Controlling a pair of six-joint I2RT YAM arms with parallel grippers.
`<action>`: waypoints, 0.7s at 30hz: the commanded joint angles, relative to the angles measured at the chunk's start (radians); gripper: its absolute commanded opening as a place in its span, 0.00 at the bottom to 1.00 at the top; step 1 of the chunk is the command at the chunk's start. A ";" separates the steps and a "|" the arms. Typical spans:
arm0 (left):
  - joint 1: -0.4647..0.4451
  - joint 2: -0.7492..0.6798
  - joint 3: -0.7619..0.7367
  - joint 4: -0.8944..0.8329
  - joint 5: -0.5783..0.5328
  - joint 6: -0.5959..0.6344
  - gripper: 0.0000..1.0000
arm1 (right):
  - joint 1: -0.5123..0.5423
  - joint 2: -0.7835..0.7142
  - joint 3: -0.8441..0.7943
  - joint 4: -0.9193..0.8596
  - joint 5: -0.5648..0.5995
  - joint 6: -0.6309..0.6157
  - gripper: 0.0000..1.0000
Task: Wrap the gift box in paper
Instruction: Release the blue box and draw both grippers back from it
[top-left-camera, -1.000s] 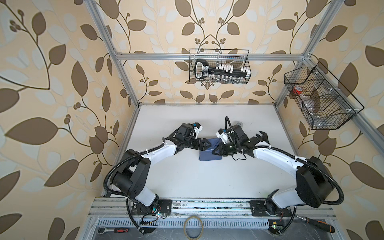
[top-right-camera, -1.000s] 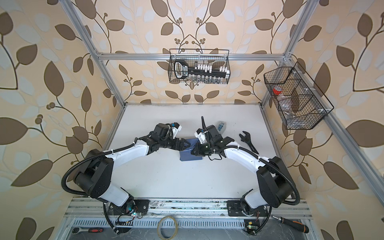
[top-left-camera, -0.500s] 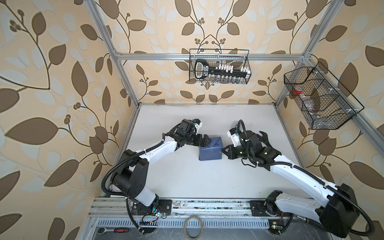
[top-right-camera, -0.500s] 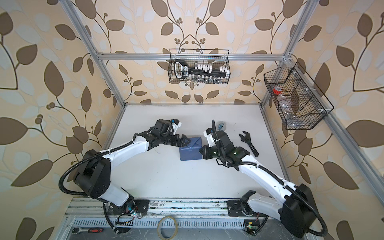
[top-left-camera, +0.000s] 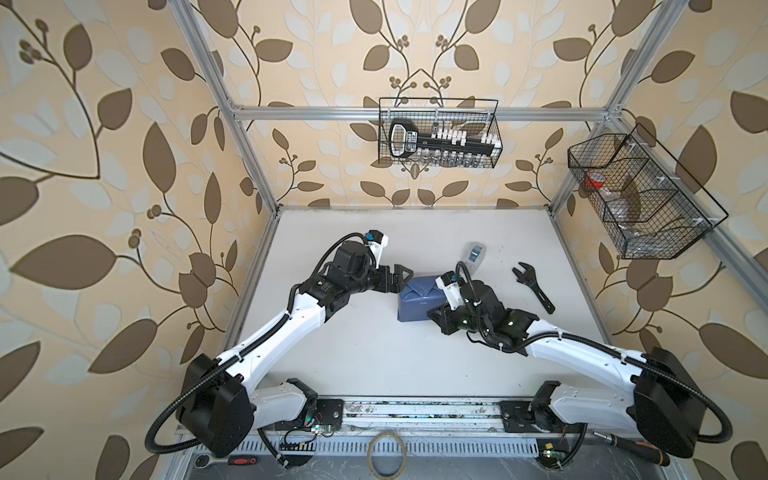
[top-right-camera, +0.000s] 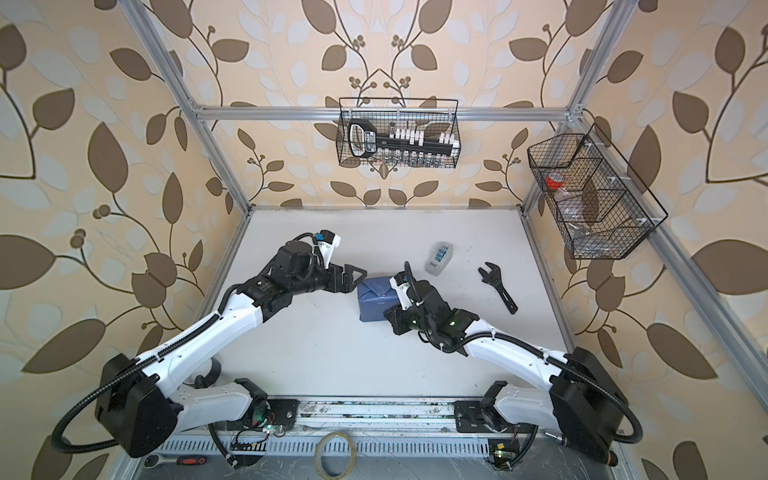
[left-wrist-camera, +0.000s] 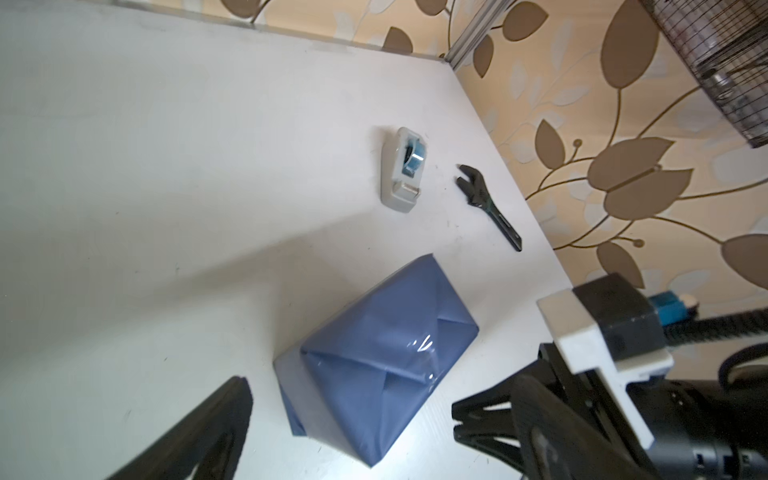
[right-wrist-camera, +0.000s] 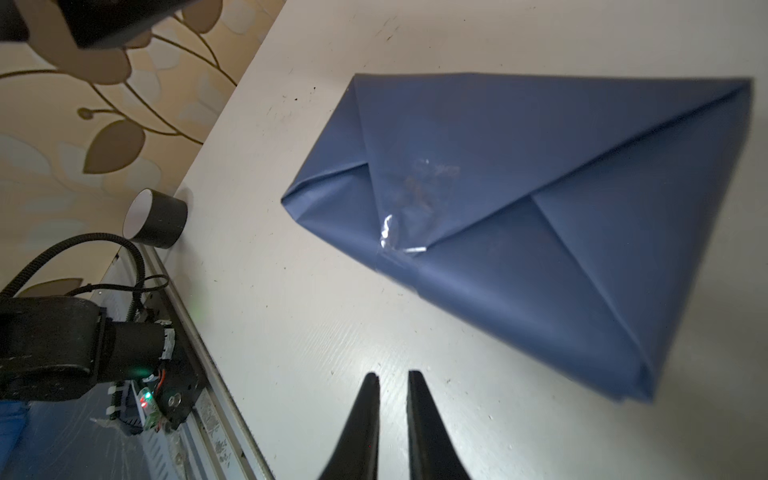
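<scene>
Top views: the paper (top-left-camera: 417, 299), slate-blue side out, covers the gift box completely. You have the parcel mid-table (top-left-camera: 374, 353), its folded flaps held by clear tape (right-wrist-camera: 395, 237).

Left gripper (top-left-camera: 403, 281): at the parcel's 10 o'clock corner, fingers spread wide and empty. It does not touch the parcel.

Right gripper (right-wrist-camera: 392, 377): at 4 o'clock, just clear of the paper, fingers almost together with a thin gap and nothing between.

Tape dispenser (top-left-camera: 475, 252) at 1 o'clock, wrench (top-left-camera: 534, 289) at 3 o'clock.
</scene>
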 joint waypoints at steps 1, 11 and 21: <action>-0.005 -0.075 -0.079 -0.022 -0.099 -0.023 0.99 | 0.003 0.060 0.064 0.068 0.066 -0.010 0.15; -0.005 -0.190 -0.156 -0.068 -0.195 -0.028 0.99 | -0.098 0.215 0.242 0.063 0.078 -0.044 0.13; 0.016 -0.262 -0.193 -0.050 -0.306 -0.022 0.99 | -0.202 0.128 0.312 -0.027 0.059 -0.094 0.18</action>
